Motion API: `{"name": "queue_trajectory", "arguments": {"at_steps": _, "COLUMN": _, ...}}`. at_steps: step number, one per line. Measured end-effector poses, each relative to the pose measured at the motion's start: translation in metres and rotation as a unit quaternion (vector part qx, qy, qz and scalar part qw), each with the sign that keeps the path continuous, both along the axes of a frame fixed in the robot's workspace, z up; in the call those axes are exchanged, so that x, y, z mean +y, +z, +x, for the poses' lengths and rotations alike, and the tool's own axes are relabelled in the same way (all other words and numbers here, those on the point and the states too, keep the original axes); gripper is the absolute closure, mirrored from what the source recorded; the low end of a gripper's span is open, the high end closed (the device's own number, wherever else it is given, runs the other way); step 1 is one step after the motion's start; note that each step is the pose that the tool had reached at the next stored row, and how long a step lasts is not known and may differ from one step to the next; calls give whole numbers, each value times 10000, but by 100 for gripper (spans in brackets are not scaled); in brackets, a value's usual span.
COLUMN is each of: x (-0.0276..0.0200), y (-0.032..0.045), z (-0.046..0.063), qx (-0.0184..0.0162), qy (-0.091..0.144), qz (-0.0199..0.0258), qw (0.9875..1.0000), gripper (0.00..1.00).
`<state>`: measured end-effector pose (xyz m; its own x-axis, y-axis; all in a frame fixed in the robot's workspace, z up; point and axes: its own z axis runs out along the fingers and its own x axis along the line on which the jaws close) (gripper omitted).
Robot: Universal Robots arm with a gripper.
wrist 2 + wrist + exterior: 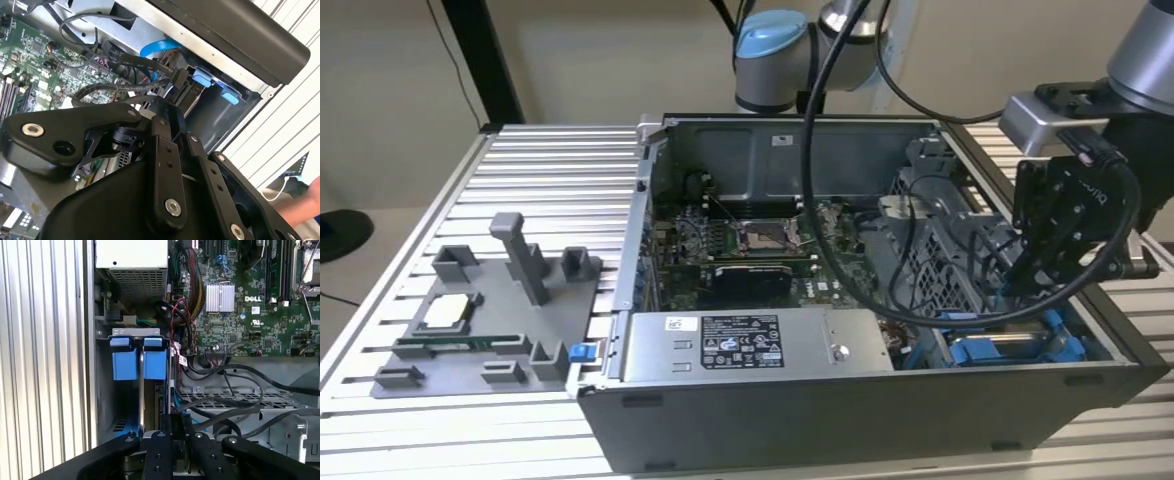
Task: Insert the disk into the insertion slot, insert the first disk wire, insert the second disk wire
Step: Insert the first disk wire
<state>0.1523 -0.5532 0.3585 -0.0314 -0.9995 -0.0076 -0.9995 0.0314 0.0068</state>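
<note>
The open computer case (854, 420) lies on the slatted table. My gripper (1017, 285) reaches down into its corner at the exterior view's right, over the insertion slot (1014, 350), a grey bay with blue plastic rails. In the first wrist view the disk (142, 400) stands on edge in the slot (107, 390), its thin silver side between two blue carrier tabs (125, 362). Just beside it my gripper (172, 422) is shut among black wires (225, 405). In the second wrist view the gripper (162, 102) pinches the end of a black disk wire (135, 62) next to the blue clips (205, 80).
A silver box with a black-and-white label (747, 345) fills the case's front. The motherboard (747, 250) lies behind it. A grey fixture tray (480, 320) sits at the exterior view's left. A blue flat cable (160, 47) loops nearby. A person's hand (305, 200) is outside the case.
</note>
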Motion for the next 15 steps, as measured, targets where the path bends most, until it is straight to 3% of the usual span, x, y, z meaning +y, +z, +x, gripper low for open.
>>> {"name": "queue_trajectory", "arguments": {"at_steps": 5, "x": -7, "y": -23, "z": 66, "qx": 1, "qy": -12, "qz": -1, "qw": 10000, "gripper": 100}}
{"name": "queue_trajectory", "arguments": {"at_steps": 15, "x": -49, "y": -86, "z": 87, "qx": 2, "qy": -92, "qz": 0, "qw": 10000, "gripper": 100}}
